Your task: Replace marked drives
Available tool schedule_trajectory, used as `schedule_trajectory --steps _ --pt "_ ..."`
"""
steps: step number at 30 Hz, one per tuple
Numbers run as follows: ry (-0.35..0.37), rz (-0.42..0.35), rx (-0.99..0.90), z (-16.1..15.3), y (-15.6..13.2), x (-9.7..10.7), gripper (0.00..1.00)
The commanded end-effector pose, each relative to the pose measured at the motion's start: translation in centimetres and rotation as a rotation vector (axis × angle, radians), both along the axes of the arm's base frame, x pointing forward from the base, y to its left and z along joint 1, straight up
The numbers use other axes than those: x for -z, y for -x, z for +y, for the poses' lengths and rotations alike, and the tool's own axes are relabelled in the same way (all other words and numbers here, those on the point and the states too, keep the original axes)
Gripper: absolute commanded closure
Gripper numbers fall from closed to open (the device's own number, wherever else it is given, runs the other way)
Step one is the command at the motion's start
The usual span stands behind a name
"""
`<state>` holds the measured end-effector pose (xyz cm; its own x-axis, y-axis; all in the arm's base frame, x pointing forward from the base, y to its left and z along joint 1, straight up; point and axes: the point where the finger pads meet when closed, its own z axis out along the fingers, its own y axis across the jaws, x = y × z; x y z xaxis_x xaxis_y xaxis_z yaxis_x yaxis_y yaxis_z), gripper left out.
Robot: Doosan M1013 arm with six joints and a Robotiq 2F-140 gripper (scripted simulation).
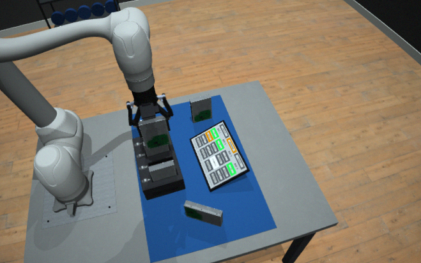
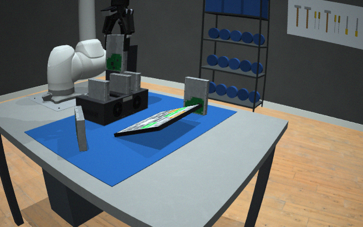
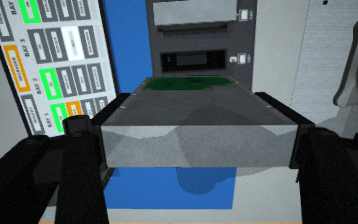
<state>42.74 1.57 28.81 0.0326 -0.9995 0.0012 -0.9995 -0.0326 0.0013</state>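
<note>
A grey metal drive with a green circuit board (image 1: pixel 153 135) is gripped in the black two-finger tool (image 1: pixel 149 118), hanging beneath it over the black dock (image 1: pixel 162 182); misalignment could jam it against the open slot's (image 3: pixel 194 60) rim.

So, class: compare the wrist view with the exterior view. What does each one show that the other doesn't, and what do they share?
Only the wrist view shows the open slot in the dock, marked 3, below the held drive.

Only the exterior view shows two more drives standing on the blue mat, one near, one far, plus the shelf rack and tool poster.

Both show the gripper shut on a drive, the dock and the status screen.
</note>
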Motion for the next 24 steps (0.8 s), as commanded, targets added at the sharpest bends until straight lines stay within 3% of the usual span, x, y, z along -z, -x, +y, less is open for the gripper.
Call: schedule_trajectory --steps 1,24 --pt "-0.001 -0.001 -0.008 -0.3 0.1 0.0 0.9" --pt "-0.001 -0.001 -0.05 -2.1 1.1 0.1 0.9"
